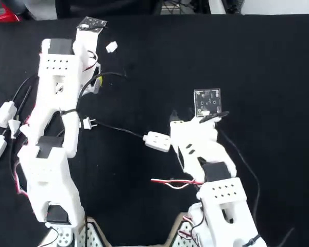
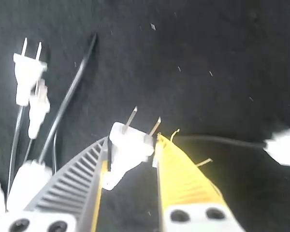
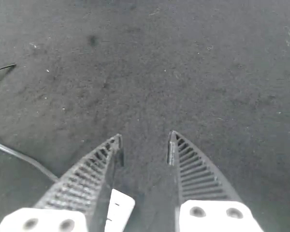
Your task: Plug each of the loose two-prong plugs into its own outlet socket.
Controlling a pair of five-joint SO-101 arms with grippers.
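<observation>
The left gripper (image 2: 131,141) is clamped on a white two-prong plug (image 2: 127,147), its prongs pointing out over the black table (image 2: 208,48). The right gripper (image 3: 145,140) stands apart above bare cloth. From above, an outlet socket (image 1: 157,140) lies just beside it, joined by a black cord to a loose plug (image 1: 87,123). Two more sockets (image 1: 4,113) lie near the table's left edge.

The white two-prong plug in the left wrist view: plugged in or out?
Out: the white two-prong plug sits gripped in the left tool, both prongs bare.
</observation>
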